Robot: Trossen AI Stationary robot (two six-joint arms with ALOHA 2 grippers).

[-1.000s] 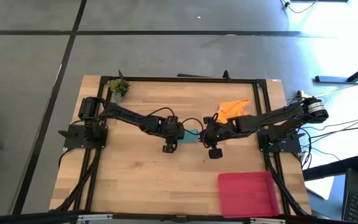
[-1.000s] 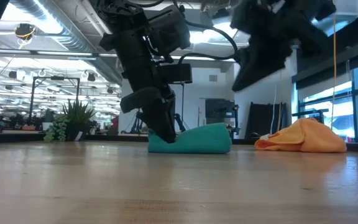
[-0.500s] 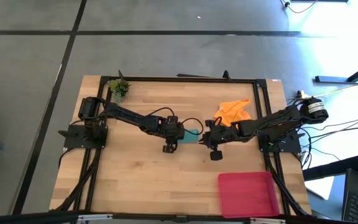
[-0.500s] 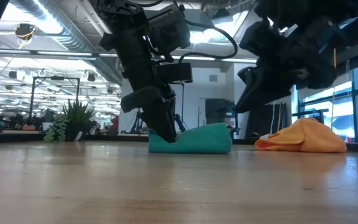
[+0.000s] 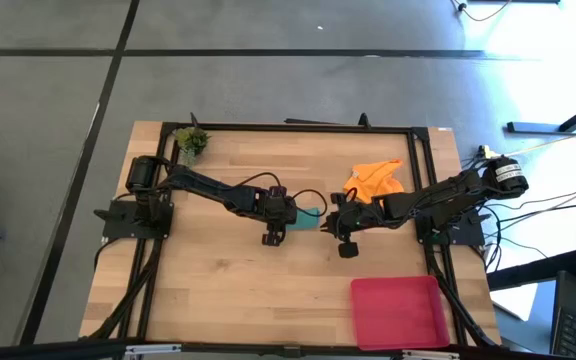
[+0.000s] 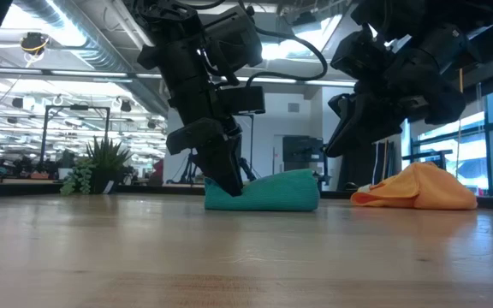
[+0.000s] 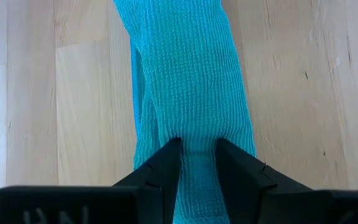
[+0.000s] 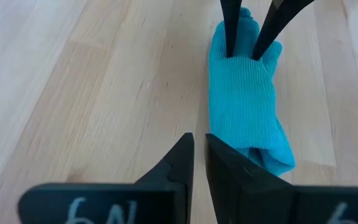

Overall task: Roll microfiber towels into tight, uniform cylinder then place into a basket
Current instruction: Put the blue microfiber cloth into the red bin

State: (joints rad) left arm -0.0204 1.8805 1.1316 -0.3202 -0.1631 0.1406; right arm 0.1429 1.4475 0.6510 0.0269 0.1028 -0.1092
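The teal towel (image 5: 309,217) lies as a loose roll on the middle of the table; it also shows in the low view (image 6: 268,193) and the right wrist view (image 8: 247,106). My left gripper (image 7: 197,144) is shut on the roll's left end. My right gripper (image 8: 199,142) hangs shut and empty above the table, just off the roll's right end (image 6: 332,145). The orange towel (image 5: 376,178) lies crumpled at the far right. The red-pink basket (image 5: 398,310) sits at the near right corner. My left gripper pinches the top of the teal roll at its left end (image 7: 197,127) between its two fingers, which squeeze a ridge of rolled cloth several layers thick. The fingers come from above, slanting toward the table's right (image 6: 221,171). The roll rests on the table.
A small green plant sprig (image 5: 191,141) stands at the far left corner. Bare wood lies in front of the roll and left of the basket. The dark frame rails (image 5: 298,127) run along the table's edges.
My right gripper has come down from higher up and tipped, and now hangs beside the roll's right end. The teal roll and my left gripper have kept still.
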